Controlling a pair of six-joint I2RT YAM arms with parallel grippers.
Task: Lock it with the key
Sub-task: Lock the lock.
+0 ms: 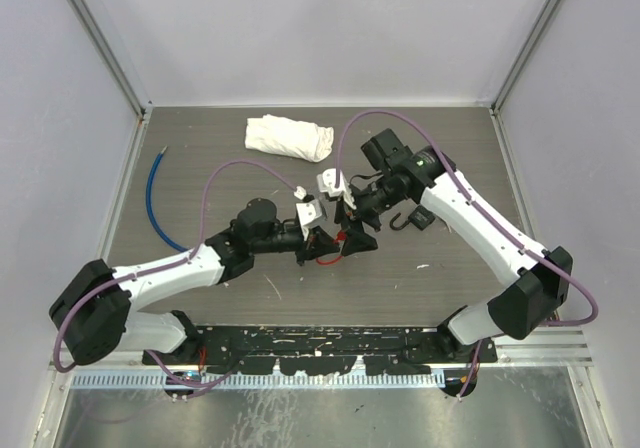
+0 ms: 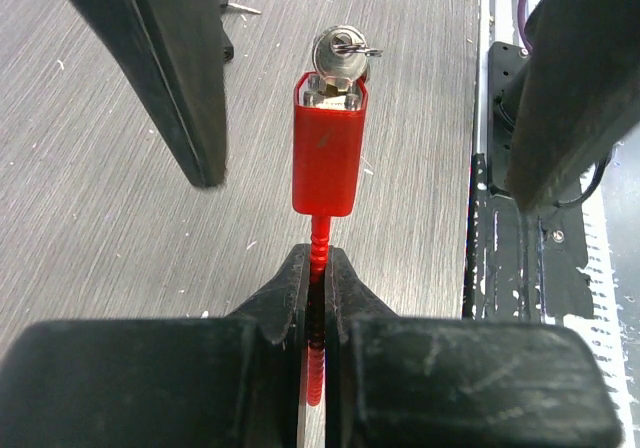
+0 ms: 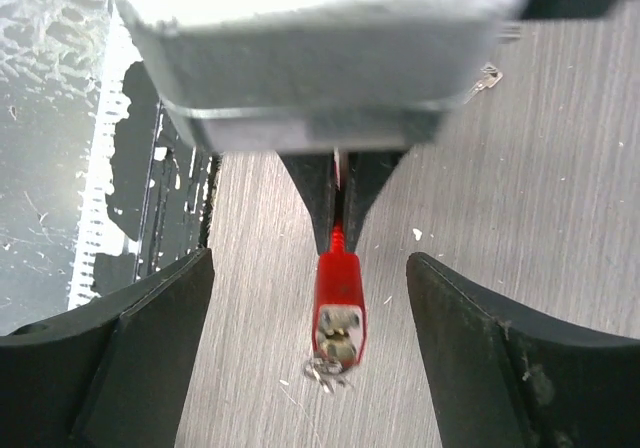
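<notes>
Red lock [image 2: 327,143] is held over the bench [image 2: 90,228], mid-bench between my two arms. The key [image 2: 342,46] sits in the silver cylinder at its end. My left jaws are clamped shut on the lock's red ribbed stem [image 2: 318,240], just behind the body. My right jaws stand wide apart, one finger either side of the lock, not touching it. White cloth [image 1: 289,136] lies at the far side, blue cable [image 1: 152,193] at the left edge.

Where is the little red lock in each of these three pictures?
Top external: the red lock sits about dead centre.
Left wrist: centre, upright just above the shut left hand.
Right wrist: lower centre, between the fingers of the open right hand.
Shared landmark: the left hand pinching the lock's red stem.
</notes>
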